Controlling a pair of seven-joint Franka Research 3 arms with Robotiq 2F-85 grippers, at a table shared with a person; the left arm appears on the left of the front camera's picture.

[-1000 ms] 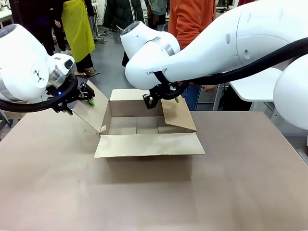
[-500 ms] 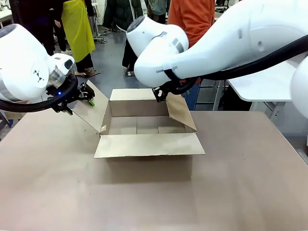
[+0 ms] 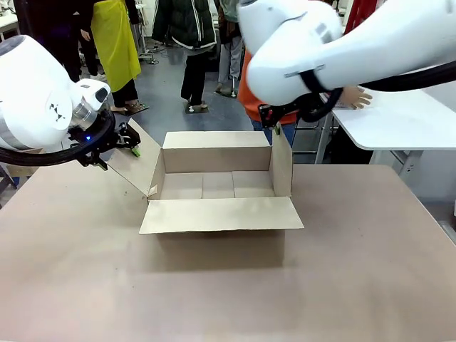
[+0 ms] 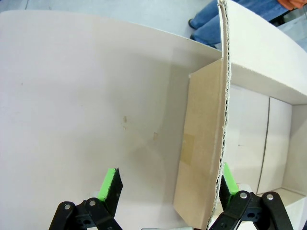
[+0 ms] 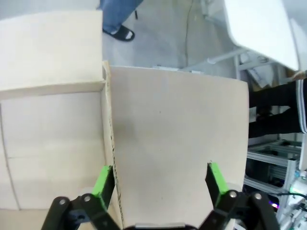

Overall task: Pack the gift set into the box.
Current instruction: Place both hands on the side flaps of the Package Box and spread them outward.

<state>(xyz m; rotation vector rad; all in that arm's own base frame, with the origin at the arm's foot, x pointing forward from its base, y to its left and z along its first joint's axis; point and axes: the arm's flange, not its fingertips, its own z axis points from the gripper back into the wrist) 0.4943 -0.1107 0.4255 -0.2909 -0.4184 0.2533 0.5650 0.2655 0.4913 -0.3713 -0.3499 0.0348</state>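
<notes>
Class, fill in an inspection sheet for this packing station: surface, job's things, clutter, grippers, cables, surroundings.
Surface: brown table, box at its middle.
Job's things: box open, nothing inside; front flap folded flat, left flap leaning outward, right flap upright.
Clutter: nothing seen.
Grippers: left gripper open astride the left flap's edge; right gripper open over the right flap.
Cables: black cables run along both arms.
Surroundings: people stand beyond the table; a hand rests on a white side table.

White left arm, black cable, blue light, white right arm, black left gripper, right gripper, green pads
</notes>
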